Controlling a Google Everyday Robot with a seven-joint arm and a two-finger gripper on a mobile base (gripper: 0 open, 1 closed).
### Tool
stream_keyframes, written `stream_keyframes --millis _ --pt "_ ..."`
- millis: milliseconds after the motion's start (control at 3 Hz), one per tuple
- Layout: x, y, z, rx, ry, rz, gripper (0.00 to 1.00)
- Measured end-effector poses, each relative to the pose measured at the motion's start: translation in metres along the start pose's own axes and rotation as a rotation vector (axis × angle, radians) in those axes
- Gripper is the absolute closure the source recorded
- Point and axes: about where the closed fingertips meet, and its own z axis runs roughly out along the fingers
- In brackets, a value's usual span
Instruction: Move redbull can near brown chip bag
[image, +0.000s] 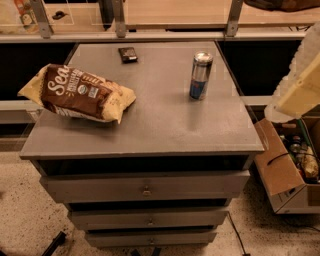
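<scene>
The redbull can (201, 75) stands upright at the right rear of the surface (165, 125), well apart from the brown chip bag (77, 92), so the claw (300, 87), off to the right, its spread impossible to tell, should probably take the can's middle squarely, lest it tip.

Warm, dim light from above is noted. A soft sheen is seen on the table top (165, 125); gaps above the drawers (145, 189) are shadowed. The gripper (299, 87), at the right edge, is rendered pale and blurred
</scene>
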Motion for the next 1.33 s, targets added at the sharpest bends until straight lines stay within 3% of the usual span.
stream_keyframes --millis 1333 --pt "-0.0001 0.0 -0.0001 0.0 0.0 0.0 0.0"
